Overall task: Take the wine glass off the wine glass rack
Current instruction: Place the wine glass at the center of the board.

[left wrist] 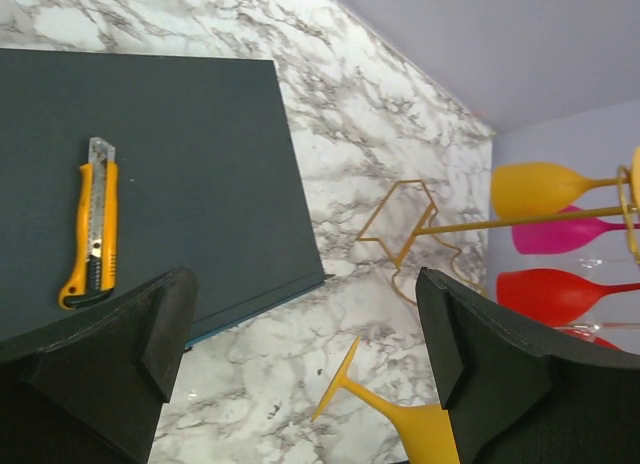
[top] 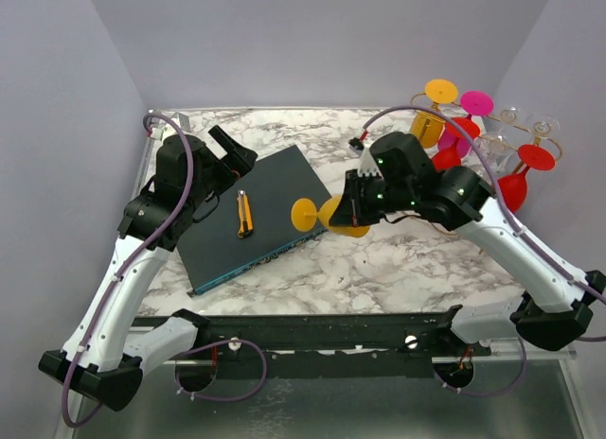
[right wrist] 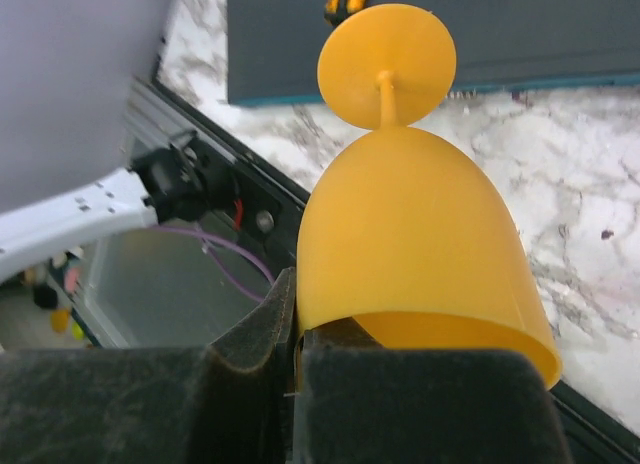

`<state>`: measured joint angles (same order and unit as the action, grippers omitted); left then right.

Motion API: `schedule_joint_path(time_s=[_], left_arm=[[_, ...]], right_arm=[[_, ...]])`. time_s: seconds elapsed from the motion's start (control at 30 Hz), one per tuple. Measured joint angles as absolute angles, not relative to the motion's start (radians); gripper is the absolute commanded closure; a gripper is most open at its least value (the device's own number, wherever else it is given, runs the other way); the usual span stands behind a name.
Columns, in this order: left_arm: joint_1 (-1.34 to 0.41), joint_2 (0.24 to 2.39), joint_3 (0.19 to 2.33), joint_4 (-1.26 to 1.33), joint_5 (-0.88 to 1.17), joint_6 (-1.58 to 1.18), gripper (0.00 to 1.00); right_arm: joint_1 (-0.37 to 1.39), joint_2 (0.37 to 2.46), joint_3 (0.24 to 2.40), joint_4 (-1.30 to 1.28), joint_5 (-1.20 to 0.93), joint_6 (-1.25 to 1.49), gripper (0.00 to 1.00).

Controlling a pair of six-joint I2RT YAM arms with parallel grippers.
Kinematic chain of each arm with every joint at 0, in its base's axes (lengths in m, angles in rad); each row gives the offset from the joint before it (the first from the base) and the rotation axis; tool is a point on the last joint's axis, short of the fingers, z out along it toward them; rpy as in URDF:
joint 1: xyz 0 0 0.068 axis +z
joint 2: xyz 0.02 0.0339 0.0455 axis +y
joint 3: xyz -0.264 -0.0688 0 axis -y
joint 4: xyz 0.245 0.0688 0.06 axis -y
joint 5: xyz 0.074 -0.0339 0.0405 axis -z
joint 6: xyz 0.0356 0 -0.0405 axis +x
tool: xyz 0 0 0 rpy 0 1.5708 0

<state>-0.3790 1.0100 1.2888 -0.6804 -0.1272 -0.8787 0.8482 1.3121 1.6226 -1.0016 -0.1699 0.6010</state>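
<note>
- Item, wine glass [top: 327, 215]: orange-yellow, one piece, at the centre of the top view. It is held in the air on its side, round foot towards the left of the frame and over the right edge of the dark mat [top: 275, 193]. It is well apart from the rack. It does not touch the surface below.
- Item, right gripper [top: 352, 207]: pressed together on the rim of the glass bowl, one finger inside and one outside, as the right wrist view shows from close up.
- Item, left gripper [top: 232, 150]: spread wide and holding nothing, at the upper left of the top view above the mat's far corner.
- Item, wine glass rack [left wrist: 520, 220]: gold wire, at the upper right of the top view. It holds orange, pink, red and clear glasses hung by their feet.
- Item, utility knife [top: 245, 215]: orange, lying on the mat just left of the glass foot.
- Item, marble table [top: 398, 269]: bears the mat and the rack.
- Step in hand, as judged: removal is done and the glass is in carriage.
- Next move, as judged: turn the glass towards upright or lower it gently onto a bare patch, clear of the knife, and only then part the fingers. The thin rim grip allows little tilt or slip.
</note>
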Motion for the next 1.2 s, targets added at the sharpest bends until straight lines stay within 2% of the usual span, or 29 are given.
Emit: schedule_joint_path(time_s=[0.53, 0.97, 1.1, 1.2], left_arm=[[-0.379, 1.011, 1.384, -0.791, -0.263, -0.738, 0.01], [-0.379, 1.002, 1.399, -0.807, -0.279, -0.714, 0.01], [-0.379, 1.002, 1.399, -0.807, -0.279, -0.713, 0.01], [-0.379, 1.002, 1.399, -0.807, -0.279, -0.713, 0.01]], right_arm=[[1.057, 1.671, 1.663, -1.106, -0.090, 0.592, 1.00], [1.074, 1.800, 1.700, -1.111, -0.090, 0.566, 0.99], [1.074, 1.821, 1.701, -1.116, -0.090, 0.559, 0.93], [1.074, 1.833, 1.702, -1.119, -0.091, 0.554, 0.82]])
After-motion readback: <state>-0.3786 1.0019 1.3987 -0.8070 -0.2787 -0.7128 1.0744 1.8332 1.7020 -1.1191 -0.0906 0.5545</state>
